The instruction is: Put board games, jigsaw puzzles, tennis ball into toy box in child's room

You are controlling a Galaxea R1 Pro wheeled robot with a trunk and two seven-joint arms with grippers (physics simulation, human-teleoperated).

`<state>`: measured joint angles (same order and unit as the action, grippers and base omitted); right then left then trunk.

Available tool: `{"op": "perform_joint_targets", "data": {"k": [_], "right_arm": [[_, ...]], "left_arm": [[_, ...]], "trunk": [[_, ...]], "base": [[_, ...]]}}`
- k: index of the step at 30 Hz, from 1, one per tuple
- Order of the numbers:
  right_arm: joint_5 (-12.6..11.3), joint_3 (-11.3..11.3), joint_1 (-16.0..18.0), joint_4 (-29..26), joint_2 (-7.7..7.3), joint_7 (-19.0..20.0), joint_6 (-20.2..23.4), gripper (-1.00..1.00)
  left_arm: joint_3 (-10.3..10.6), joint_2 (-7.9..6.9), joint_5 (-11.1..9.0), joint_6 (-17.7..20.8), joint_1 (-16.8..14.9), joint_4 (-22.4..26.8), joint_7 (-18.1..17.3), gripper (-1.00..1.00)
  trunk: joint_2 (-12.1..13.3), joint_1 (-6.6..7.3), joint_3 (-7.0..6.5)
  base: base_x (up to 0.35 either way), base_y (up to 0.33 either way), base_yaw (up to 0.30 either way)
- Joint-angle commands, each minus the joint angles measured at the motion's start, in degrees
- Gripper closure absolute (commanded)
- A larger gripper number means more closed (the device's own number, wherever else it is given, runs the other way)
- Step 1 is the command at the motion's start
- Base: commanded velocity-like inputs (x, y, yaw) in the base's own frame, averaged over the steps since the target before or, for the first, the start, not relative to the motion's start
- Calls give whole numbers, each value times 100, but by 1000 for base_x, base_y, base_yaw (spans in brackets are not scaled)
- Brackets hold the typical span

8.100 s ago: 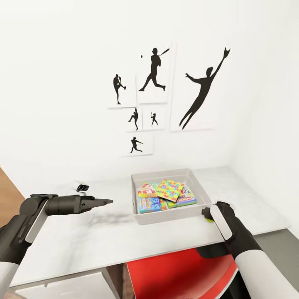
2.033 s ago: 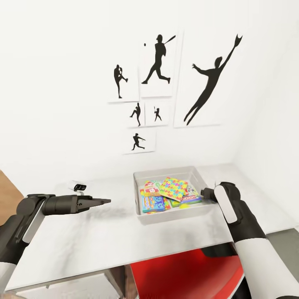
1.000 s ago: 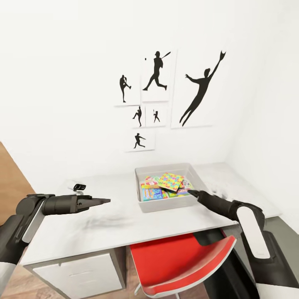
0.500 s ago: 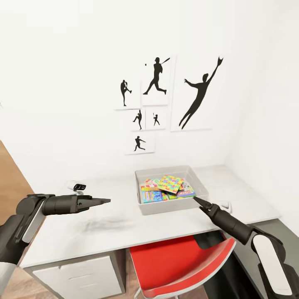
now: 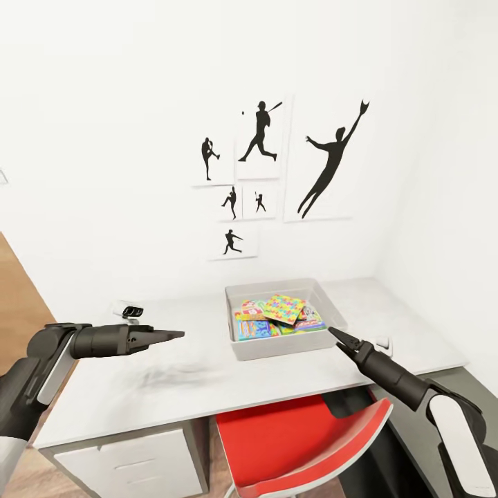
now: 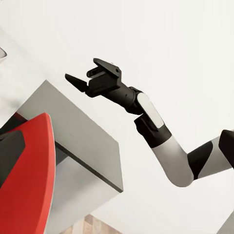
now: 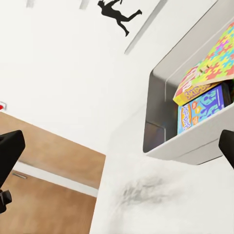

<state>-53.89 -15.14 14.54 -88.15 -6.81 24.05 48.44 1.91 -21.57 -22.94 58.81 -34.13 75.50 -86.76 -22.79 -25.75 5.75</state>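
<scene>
- A white wall [image 5: 104, 138] carries black baseball-player silhouettes [image 5: 332, 162] above a pale desk, the table [image 5: 173, 387], which stands in the room's corner.
- A red chair [image 5: 297, 443] is tucked under the table's front edge, and white drawers [image 5: 131, 463] sit below on the left.
- The grey toy box [image 5: 277, 344] rests on the table toward the back, close to the wall.
- Inside it, a jigsaw puzzle [image 5: 282, 308] lies tilted on top of the board games [image 5: 252, 326]; a blue cartoon box and a "SKIP BO" box show beneath it in the right wrist view.
- I cannot make out the tennis ball among the things in the box.
- A small white camera [image 5: 130, 310] sits on the left arm's wrist.
- The left gripper [image 5: 174, 335] hangs level over the table's left part, pointing toward the toy box, well apart from it; its jaws stand wide apart and hold nothing.
- The right gripper [image 5: 336, 336] hovers just beside the box's front right corner, above the table, pointing up and inward; in the left wrist view its jaws stand apart and empty.
- A small white camera sits on the right arm's wrist.
</scene>
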Motion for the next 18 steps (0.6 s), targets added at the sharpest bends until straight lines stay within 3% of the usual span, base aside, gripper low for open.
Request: {"op": "perform_joint_targets", "data": {"k": [1, 18], "right_arm": [[11, -10, 6, -1, 0, 24, 34, -100], [1, -40, 5, 4, -2, 30, 10, -100]], "left_arm": [[11, -5, -10, 61, -6, -1, -16, -100], [11, -2, -9, 61, -6, -1, -16, -100]], "trunk": [[-13, -4, 12], [-13, -4, 10]], "base": [[0, 0, 0], [0, 0, 0]]}}
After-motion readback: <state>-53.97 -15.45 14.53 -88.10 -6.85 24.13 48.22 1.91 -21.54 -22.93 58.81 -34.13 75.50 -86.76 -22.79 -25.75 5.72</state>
